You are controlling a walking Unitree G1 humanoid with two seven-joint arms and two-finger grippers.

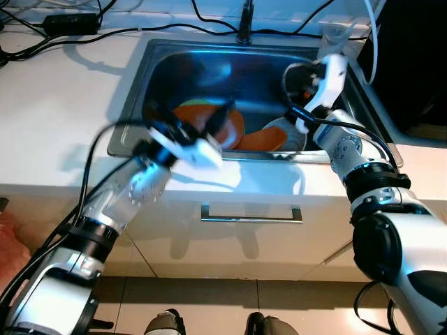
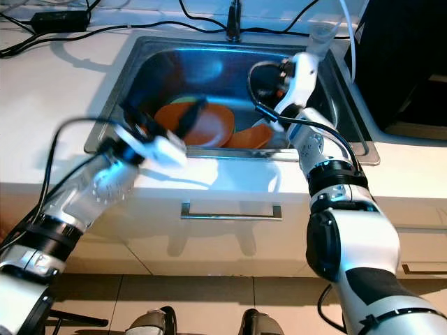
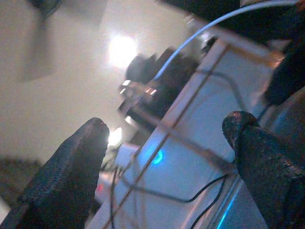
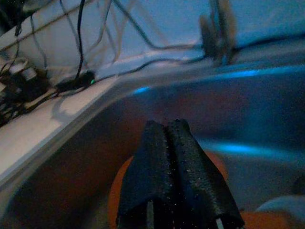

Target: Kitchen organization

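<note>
A steel sink (image 1: pixel 140 84) holds a wide orange plate (image 1: pixel 237 129) and, to its right, an orange dish (image 1: pixel 269 139) beside a grey bowl rim (image 1: pixel 288 127). My left gripper (image 1: pixel 192 115) hovers, blurred, over the sink's front left part above the plate. It is open, with fingers (image 3: pixel 71 176) far apart and nothing between them. Inside the sink's right side, my right gripper (image 1: pixel 293 80) is held above the dishes. Its fingertips (image 4: pixel 167 126) are shut together on nothing, with the orange plate (image 4: pixel 124 186) below them.
A faucet (image 1: pixel 245 24) stands at the sink's back edge. Black cables and a power adapter (image 1: pixel 70 22) lie on the white counter (image 1: pixel 56 105) behind and to the left. A drawer handle (image 1: pixel 251 215) sits below the sink front. A dark appliance (image 1: pixel 412 63) stands at the right.
</note>
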